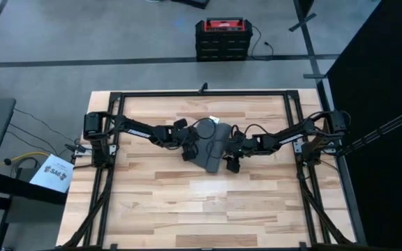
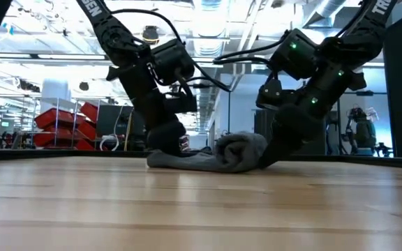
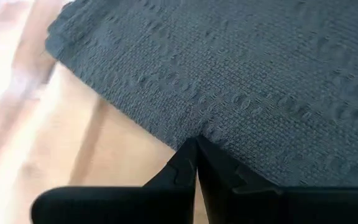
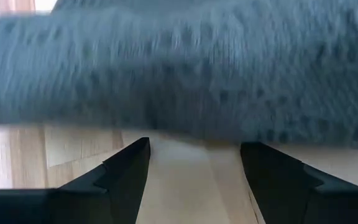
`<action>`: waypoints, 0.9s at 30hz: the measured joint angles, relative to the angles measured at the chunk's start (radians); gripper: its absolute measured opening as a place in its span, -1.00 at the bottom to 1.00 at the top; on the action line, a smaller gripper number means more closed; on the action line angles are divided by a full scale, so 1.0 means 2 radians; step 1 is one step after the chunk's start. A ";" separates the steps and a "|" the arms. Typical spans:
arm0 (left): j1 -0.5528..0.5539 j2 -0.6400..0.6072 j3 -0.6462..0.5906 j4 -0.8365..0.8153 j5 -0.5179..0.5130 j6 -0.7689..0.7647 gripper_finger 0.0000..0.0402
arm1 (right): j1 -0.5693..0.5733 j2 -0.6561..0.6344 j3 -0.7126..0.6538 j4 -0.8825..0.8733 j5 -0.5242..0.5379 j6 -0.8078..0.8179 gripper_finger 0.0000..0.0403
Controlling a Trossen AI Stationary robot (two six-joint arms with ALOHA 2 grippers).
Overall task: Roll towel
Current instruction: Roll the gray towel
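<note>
Mid-table, towel (image 1: 211,148) part-rolled, left claw (image 3: 196,163) pressed together at its edge, right claw (image 4: 194,163) spread beside roll

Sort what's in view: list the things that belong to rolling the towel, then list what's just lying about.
Part of the job:
- towel, dark grey, partly rolled, mid-table
- left pincer, shut, at the towel's edge
- right pincer, open, facing the roll
- table, under the towel

Just lying about:
- red and black case on the floor beyond the table
- white sheet left of the table
</note>
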 joint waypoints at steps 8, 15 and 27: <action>-0.031 0.002 0.023 -0.024 -0.002 -0.009 -1.00 | 0.004 0.000 0.033 0.000 0.003 -0.027 0.19; -0.036 0.002 0.034 -0.041 -0.003 -0.009 -1.00 | 0.006 -0.001 0.048 -0.001 0.004 -0.054 0.19; -0.036 0.002 0.034 -0.041 -0.006 -0.008 -1.00 | -0.001 -0.001 0.058 0.027 0.005 -0.104 0.19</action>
